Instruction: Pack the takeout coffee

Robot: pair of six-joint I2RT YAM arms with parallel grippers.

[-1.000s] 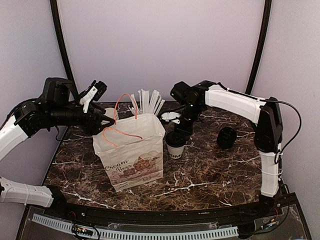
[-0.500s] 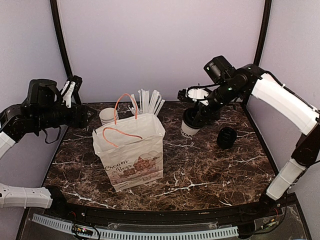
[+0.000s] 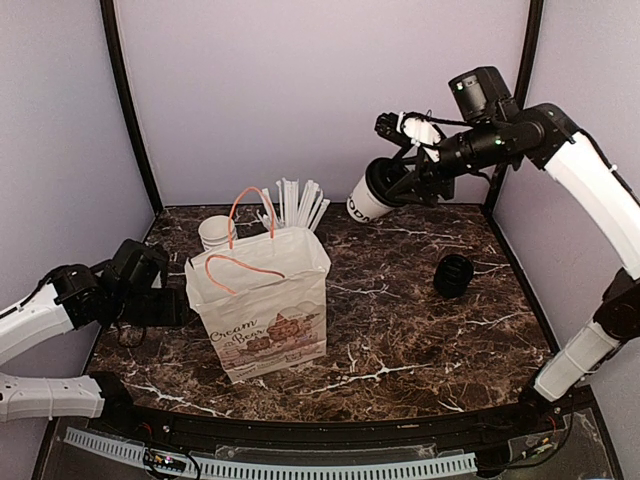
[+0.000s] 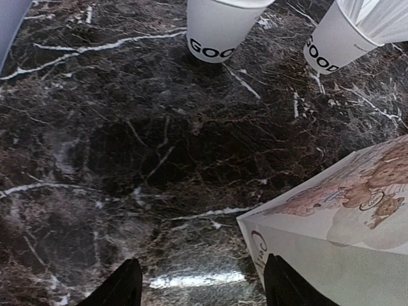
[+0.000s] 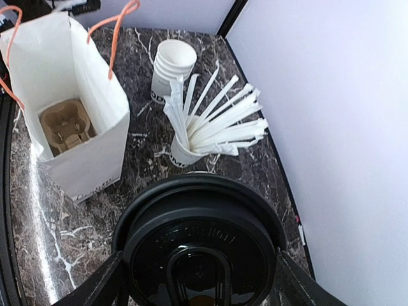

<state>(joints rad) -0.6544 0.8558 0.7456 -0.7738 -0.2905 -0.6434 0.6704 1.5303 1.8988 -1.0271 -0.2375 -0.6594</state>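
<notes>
The takeout coffee [image 3: 365, 203] is no longer on the table [image 3: 420, 330]. One second ago it stood just right of the paper bag [image 3: 262, 300]; now it hangs high over the back right of the table, well apart from the bag. It is tipped steeply, base toward the bag and black lid toward the wrist. The right gripper [image 3: 405, 180] pinches it at the lid end; in the right wrist view the lid [image 5: 199, 248] sits tight between both fingers.

I read this as lift complete, transport to the bag pending. The cup carrier [image 5: 64, 125] shows at the bottom of the open bag. The cup needs righting before descent.

The right arm is raised and reaches in from the right toward the left, forearm sloping steeply.

The left arm has dropped from its raised pose and now lies low at the bag's left side. The left gripper [image 4: 201, 287] is spread, nothing between its fingers. The stacked cups [image 4: 220, 29] and straw cup [image 4: 338, 38] stand beyond it.
</notes>
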